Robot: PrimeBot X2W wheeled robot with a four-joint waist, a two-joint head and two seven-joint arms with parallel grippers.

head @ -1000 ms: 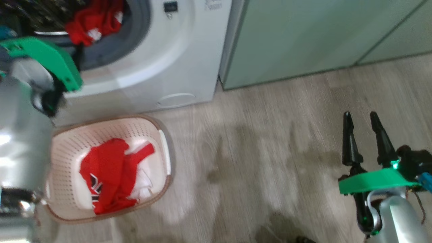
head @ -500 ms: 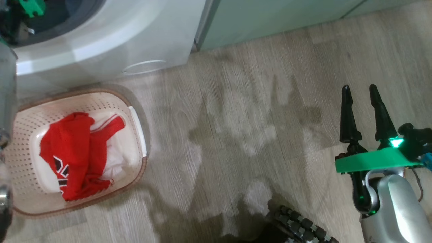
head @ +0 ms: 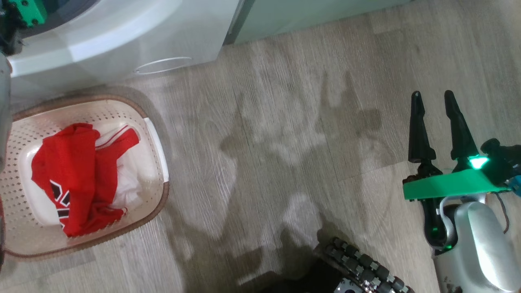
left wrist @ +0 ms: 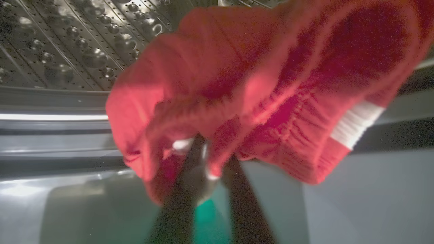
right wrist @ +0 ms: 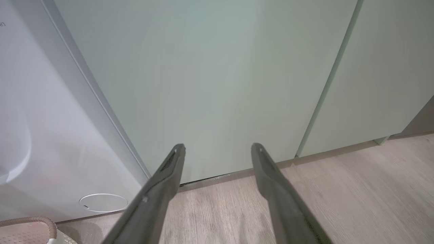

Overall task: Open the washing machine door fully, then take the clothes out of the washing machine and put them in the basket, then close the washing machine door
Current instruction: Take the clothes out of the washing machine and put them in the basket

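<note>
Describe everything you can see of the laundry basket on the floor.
The cream perforated plastic laundry basket is rounded rectangular, with a brown woven-look rim and a white handle along its right side in the head view. It stands upright on the pale wood-look floor, close in front of the white washing machine. Bright red garments with white trim and a dark print lie crumpled inside. Its left end runs out of the head view.

No legible words or numbers, a faint grey mark on the washing machine front too small to read, dark-and-white print on the clothes in the basket folded and unreadable.
</note>
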